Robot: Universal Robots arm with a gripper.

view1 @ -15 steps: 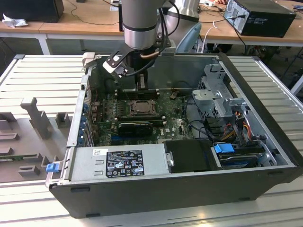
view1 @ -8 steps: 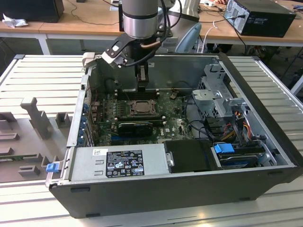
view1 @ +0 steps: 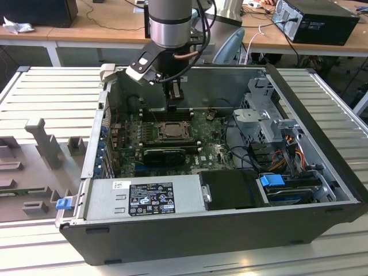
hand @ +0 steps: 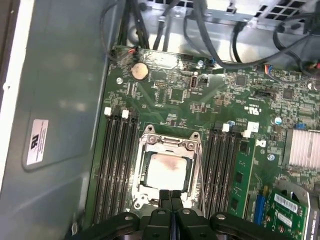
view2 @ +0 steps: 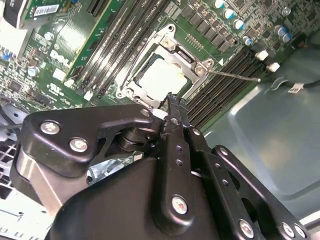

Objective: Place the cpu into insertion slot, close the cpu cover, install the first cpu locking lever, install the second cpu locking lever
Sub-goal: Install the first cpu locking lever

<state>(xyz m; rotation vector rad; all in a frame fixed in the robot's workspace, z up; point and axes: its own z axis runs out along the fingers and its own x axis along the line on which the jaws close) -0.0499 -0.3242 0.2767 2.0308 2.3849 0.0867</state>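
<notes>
Small pale beige-silver square cpu (hand: 167,172): seated in the dark, silvery-rimmed square insertion slot (hand: 139,201), with the thin silvery cut-out cpu cover (hand: 170,141) apparently lowered over it. Black two-finger gripper (hand: 170,196): fingers pressed together on nothing, poised at the socket's edge; lever step judged in hand, the thin wire locking lever (view2: 235,75) standing free and calling for a narrow, non-slipping push. Setting: green motherboard (hand: 175,95) in an open dark tower case (view1: 230,230) on a grey slatted table (view1: 52,86), wooden desks (view1: 103,23) behind.

Room over insertion slot (hand: 170,145), mem slots (hand: 117,165) both sides, case wall (hand: 60,90) adj.
</notes>
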